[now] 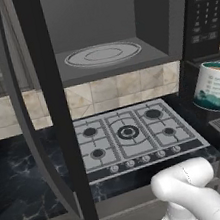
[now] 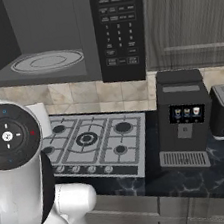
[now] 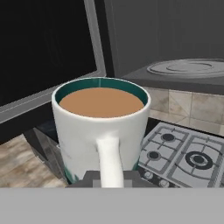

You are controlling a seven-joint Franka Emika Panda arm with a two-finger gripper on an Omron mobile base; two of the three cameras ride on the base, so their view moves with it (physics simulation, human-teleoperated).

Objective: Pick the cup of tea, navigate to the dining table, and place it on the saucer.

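Hand view puts the cup of tea (image 3: 101, 131) directly ahead of the pincer (image 3: 109, 178), upright and full, its handle facing the camera with the pincer closed on it. From the left base view the cup (image 1: 213, 86) hangs in the air above the black marble counter (image 1: 23, 182), right of the stove (image 1: 131, 134) and below the open microwave (image 1: 99, 32); no saucer is near, so carrying it level looks like what matters next.

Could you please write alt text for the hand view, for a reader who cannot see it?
A white cup of tea, full of light brown liquid, sits close to the camera with its handle toward the viewer, held in the shut gripper. Behind it are a gas stove and an open microwave with its glass turntable.
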